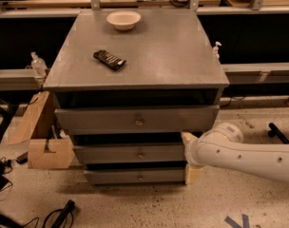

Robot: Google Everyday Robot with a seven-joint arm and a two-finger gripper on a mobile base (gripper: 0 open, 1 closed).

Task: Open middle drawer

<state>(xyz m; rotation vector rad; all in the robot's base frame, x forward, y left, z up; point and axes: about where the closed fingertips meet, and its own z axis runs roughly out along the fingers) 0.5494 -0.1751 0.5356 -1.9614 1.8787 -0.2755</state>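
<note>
The grey cabinet (135, 51) has three stacked drawers. The middle drawer (116, 154) is a shallow grey front with a small round knob (140, 154) at its centre, and it looks closed. Above it is the taller-fronted drawer (101, 120). Below it is the slimmest drawer (116, 176). My gripper (189, 156) is at the right end of the middle drawer front, to the right of the knob. Its two cream fingers (187, 138) stand apart, one above the other, and hold nothing. The white arm (249, 158) comes in from the right.
A white bowl (123, 19) and a dark flat packet (109, 60) lie on the cabinet top. Cardboard boxes (44, 148) stand on the floor to the left of the drawers. Cables (59, 215) lie on the speckled floor at the front left. A shelf rail (258, 72) runs behind.
</note>
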